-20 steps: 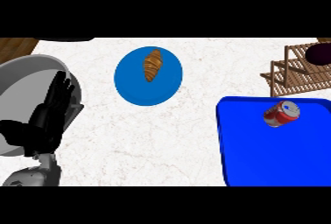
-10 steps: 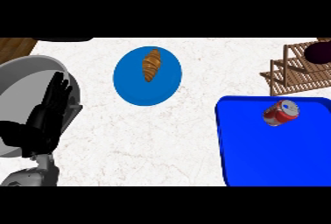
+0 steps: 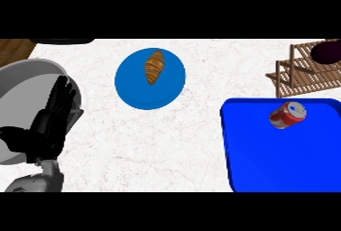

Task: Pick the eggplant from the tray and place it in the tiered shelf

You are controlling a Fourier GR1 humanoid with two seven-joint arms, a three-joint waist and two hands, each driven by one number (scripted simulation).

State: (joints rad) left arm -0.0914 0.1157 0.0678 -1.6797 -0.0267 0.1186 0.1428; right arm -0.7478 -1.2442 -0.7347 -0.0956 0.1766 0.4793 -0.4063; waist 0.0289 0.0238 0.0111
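The dark purple eggplant (image 3: 328,51) lies on the wooden tiered shelf (image 3: 300,74) at the view's upper right edge, partly cut off. The blue tray (image 3: 266,158) fills the lower right and holds only a red soda can (image 3: 287,115) standing upright. My left hand (image 3: 47,124) rests open at the left, fingers straight and pointing up, over a grey bowl. My right hand does not show anywhere.
A blue plate (image 3: 136,92) with a croissant (image 3: 154,67) sits at the top middle. A large grey bowl (image 3: 26,85) lies at the left under my hand. A brown wooden patch (image 3: 13,48) shows at the top left corner.
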